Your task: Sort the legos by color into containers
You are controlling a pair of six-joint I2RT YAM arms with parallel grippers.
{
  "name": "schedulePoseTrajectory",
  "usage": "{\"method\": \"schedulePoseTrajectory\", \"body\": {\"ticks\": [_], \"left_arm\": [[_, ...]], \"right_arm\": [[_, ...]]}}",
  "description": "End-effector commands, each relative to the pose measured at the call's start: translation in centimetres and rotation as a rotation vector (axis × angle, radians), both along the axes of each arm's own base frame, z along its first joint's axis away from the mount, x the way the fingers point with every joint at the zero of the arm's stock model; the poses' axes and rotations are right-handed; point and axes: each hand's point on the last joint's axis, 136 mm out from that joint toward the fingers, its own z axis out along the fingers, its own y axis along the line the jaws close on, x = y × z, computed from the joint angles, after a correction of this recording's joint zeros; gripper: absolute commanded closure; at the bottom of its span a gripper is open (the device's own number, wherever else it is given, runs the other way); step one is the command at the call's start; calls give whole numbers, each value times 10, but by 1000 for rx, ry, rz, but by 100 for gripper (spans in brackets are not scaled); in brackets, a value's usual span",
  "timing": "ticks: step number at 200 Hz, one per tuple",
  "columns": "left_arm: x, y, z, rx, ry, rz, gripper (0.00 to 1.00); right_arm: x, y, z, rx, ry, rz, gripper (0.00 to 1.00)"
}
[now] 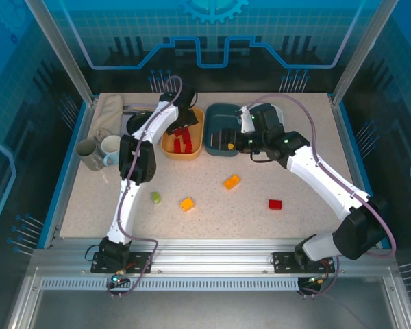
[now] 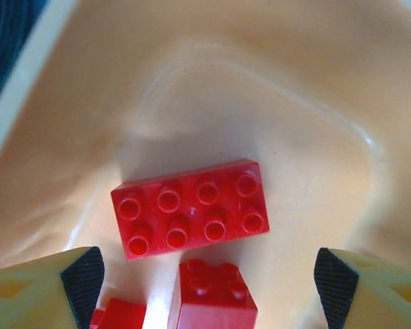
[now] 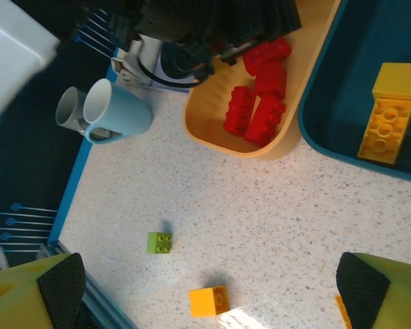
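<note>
My left gripper (image 1: 185, 127) hangs open low inside the orange container (image 1: 172, 145), which holds several red legos (image 1: 185, 142). Between its fingers (image 2: 83, 281) lie a red eight-stud brick (image 2: 190, 209) and a red four-stud brick (image 2: 212, 296), neither touched. My right gripper (image 1: 231, 140) stands open over the dark teal container (image 1: 216, 113), where yellow bricks (image 3: 390, 113) lie. Loose on the table are a green brick (image 1: 155, 197), two orange bricks (image 1: 186, 203) (image 1: 231, 181) and a red brick (image 1: 275, 204). The right wrist view shows the green brick (image 3: 159, 242) and an orange brick (image 3: 209, 301).
A grey mug (image 1: 88, 153) and a white mug (image 1: 111, 149) stand at the left, with a black round dish (image 1: 132, 122) behind them. Blue rails edge the table on the left and right. The arm bases sit at the near edge.
</note>
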Motion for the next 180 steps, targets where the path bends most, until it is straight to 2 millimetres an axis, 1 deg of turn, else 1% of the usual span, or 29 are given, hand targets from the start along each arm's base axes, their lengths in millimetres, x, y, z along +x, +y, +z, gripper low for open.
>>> {"method": "schedulePoseTrajectory", "body": {"ticks": [1, 9, 16, 21, 28, 41, 46, 51, 58, 59, 65, 69, 77, 79, 81, 95, 103, 105, 111, 129, 143, 155, 162, 165, 170, 180], "left_arm": [[-7, 5, 101, -51, -154, 26, 15], [-16, 9, 116, -57, -162, 38, 15], [-26, 12, 133, -66, -179, 46, 14], [-34, 15, 138, -65, -174, 53, 14], [-49, 20, 153, -69, -183, 65, 13], [-80, 29, 166, -78, -176, 86, 12], [-94, 33, 164, -78, -163, 93, 12], [-109, 37, 169, -88, -164, 102, 11], [-131, 42, 169, -96, -155, 115, 11], [-133, 43, 167, -96, -149, 116, 11], [-152, 48, 169, -107, -148, 127, 11], [-165, 51, 165, -109, -133, 135, 11], [-192, 58, 166, -117, -128, 154, 11], [-198, 61, 162, -113, -114, 159, 11], [-204, 63, 164, -115, -117, 164, 11], [-253, 78, 153, -108, -80, 199, 11], [-279, 86, 154, -117, -82, 217, 11], [-287, 88, 150, -113, -69, 223, 11], [-307, 94, 147, -117, -61, 241, 11], [-362, 109, 138, -128, -34, 281, 11], [-396, 118, 132, -141, -21, 310, 11], [-420, 124, 128, -151, -14, 317, 12], [-431, 127, 128, -152, -13, 321, 12], [-436, 129, 128, -152, -14, 321, 12], [-442, 131, 129, -152, -16, 317, 12], [-451, 134, 132, -151, -29, 304, 12]], "right_arm": [[-15, 8, -11, -113, -8, 73, 4], [-21, 13, -18, -147, -2, 99, 4], [-27, 20, -25, -172, 4, 125, 4], [-32, 25, -30, -190, 8, 141, 5], [-38, 33, -36, -212, 9, 164, 5], [-52, 51, -47, -243, 15, 209, 5], [-56, 57, -51, -255, 17, 220, 5], [-61, 64, -55, -267, 20, 235, 6], [-70, 76, -61, -282, 21, 258, 6], [-70, 76, -61, -282, 21, 258, 6], [-76, 86, -66, -291, 25, 273, 6], [-80, 93, -69, -296, 27, 281, 7], [-87, 105, -76, -300, 36, 297, 7], [-89, 108, -77, -301, 40, 303, 7], [-91, 111, -79, -303, 43, 309, 7], [-104, 132, -91, -321, 58, 336, 8], [-110, 143, -99, -337, 71, 349, 9], [-112, 145, -101, -342, 73, 351, 9], [-114, 152, -106, -357, 81, 348, 9], [-122, 173, -124, -397, 119, 352, 13], [-126, 187, -136, -430, 135, 349, 16], [-127, 199, -143, -444, 138, 347, 17], [-128, 205, -151, -459, 146, 344, 17], [-128, 208, -150, -458, 143, 343, 18], [-127, 211, -155, -470, 152, 336, 18], [-126, 216, -164, -491, 166, 320, 20]]}}
